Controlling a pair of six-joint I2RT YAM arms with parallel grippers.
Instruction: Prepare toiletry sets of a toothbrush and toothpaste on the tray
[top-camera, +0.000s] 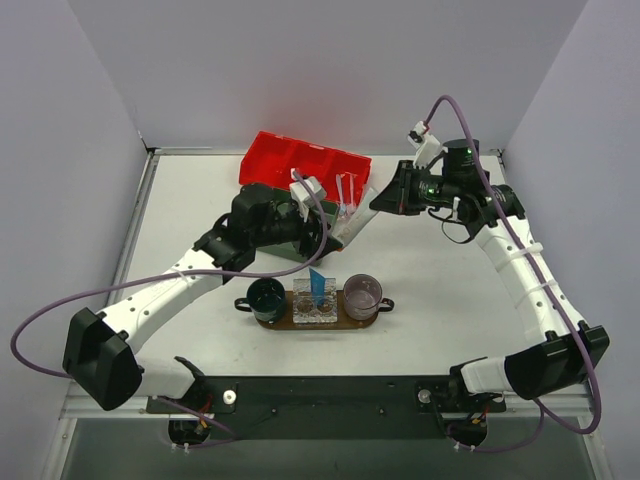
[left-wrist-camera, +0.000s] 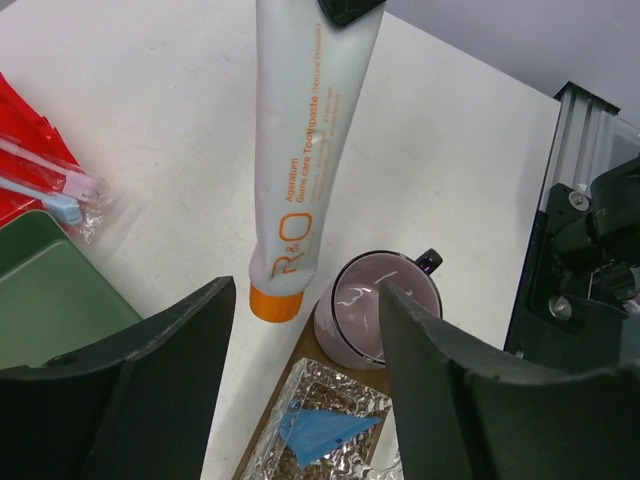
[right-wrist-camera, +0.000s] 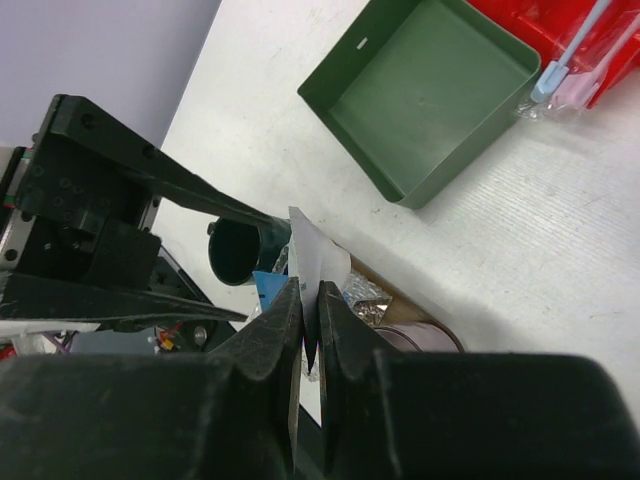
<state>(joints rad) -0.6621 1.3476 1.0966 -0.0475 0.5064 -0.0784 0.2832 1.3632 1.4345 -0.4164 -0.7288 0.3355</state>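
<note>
My right gripper (top-camera: 381, 203) (right-wrist-camera: 310, 292) is shut on the flat end of the white toothpaste tube (left-wrist-camera: 300, 150). The tube hangs in the air, orange cap down, just past the tray's end. My left gripper (top-camera: 315, 230) (left-wrist-camera: 305, 292) is open and empty, near the tube's cap and above the tray (top-camera: 336, 323) (left-wrist-camera: 300, 352). The flat blue piece (top-camera: 318, 285) (left-wrist-camera: 322, 430) stands in a clear glass holder on the tray, between a dark green mug (top-camera: 266, 297) and a lilac mug (top-camera: 362, 293) (left-wrist-camera: 368, 318). Two wrapped toothbrushes (top-camera: 345, 195) (left-wrist-camera: 50, 185) (right-wrist-camera: 575, 60) lie by the red bin's edge.
The red divided bin (top-camera: 300, 160) (right-wrist-camera: 600, 15) sits at the back. The empty green square box (right-wrist-camera: 430, 95) (left-wrist-camera: 45, 295) lies in front of it, mostly under my left arm in the top view. Both arms are close together over the table's middle.
</note>
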